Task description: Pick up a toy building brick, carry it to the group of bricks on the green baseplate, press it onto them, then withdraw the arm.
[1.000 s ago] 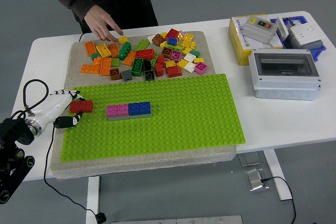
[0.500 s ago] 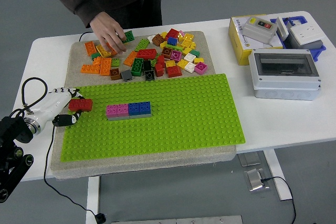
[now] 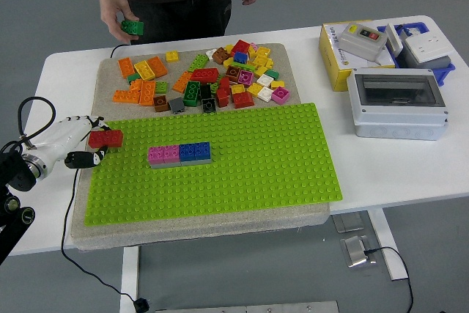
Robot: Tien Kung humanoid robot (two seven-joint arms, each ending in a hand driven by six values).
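We are holding a red brick [image 3: 105, 138] in our left hand [image 3: 77, 144], fingers wrapped around it, at the left edge of the green baseplate [image 3: 242, 166]. The pink and blue row of bricks [image 3: 179, 153] is sitting on the baseplate, a little to the right of the red brick and not touching it. Loose bricks [image 3: 198, 78] are lying in a pile behind it on the counter [image 3: 410, 163]. A person's hand [image 3: 117, 16] is holding a green brick [image 3: 133, 27] above the far edge.

I see a red rectangular plastic toy brick [image 3: 105, 138], studs up and level, at the left edge of the flat green studded baseplate [image 3: 242, 166]. A pink-and-blue row of joined bricks on grey ones [image 3: 179, 154] sits near it, to its right, apart.
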